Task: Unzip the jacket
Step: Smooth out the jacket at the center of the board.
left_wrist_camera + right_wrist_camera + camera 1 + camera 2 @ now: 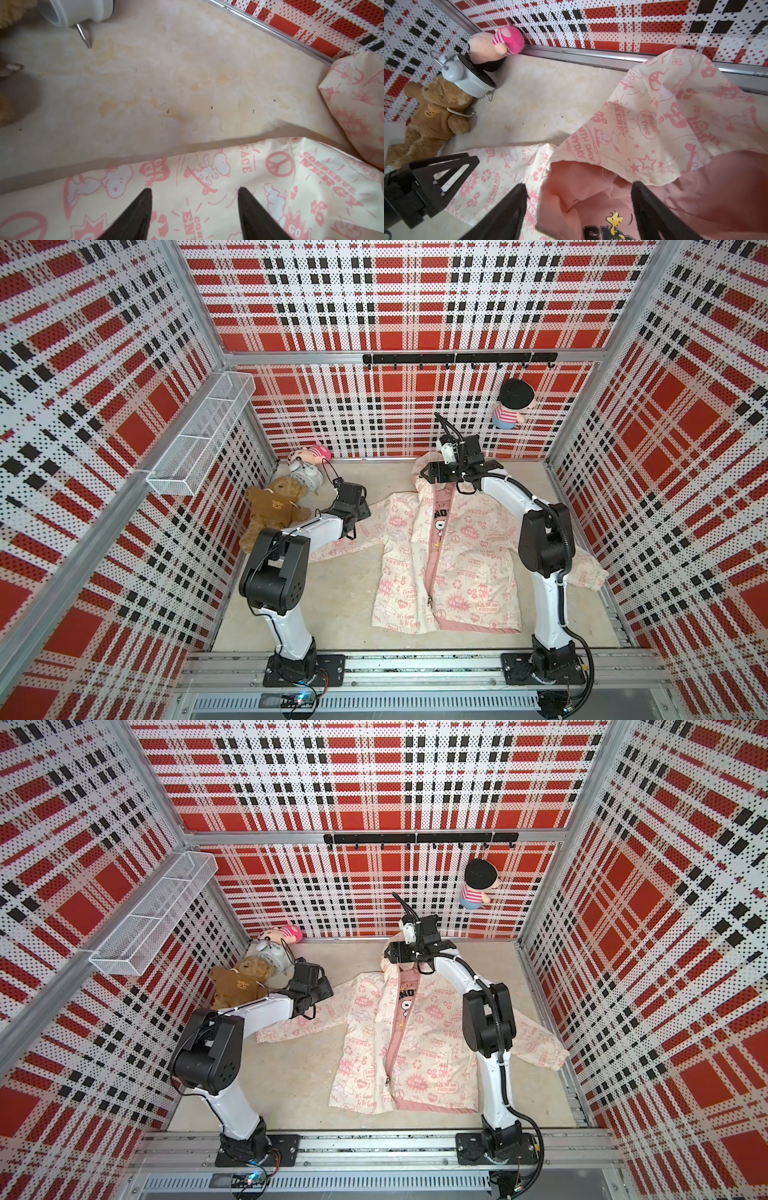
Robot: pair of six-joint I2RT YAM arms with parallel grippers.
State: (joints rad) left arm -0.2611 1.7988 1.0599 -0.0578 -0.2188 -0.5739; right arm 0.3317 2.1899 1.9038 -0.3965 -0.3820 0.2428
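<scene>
The cream jacket [473, 556] with pink prints lies front up on the table, sleeves spread, seen in both top views [436, 1052]. Its pink zipper gapes from the collar down to the slider [429, 602] low on the front, showing a pink printed garment inside. My left gripper [194, 189] is open just above the sleeve [270, 187], with nothing between its fingers; in a top view it hangs there [360, 514]. My right gripper [579, 185] is open over the pink lining below the hood [643, 124], at the collar [428, 479].
In the back left corner lie a brown teddy bear [272, 510], a white alarm clock [305, 477] and a pink plush doll [316, 452]. A striped doll [513, 404] hangs from the black hook rail [459, 358]. A white wire basket [199, 435] sticks out from the left wall.
</scene>
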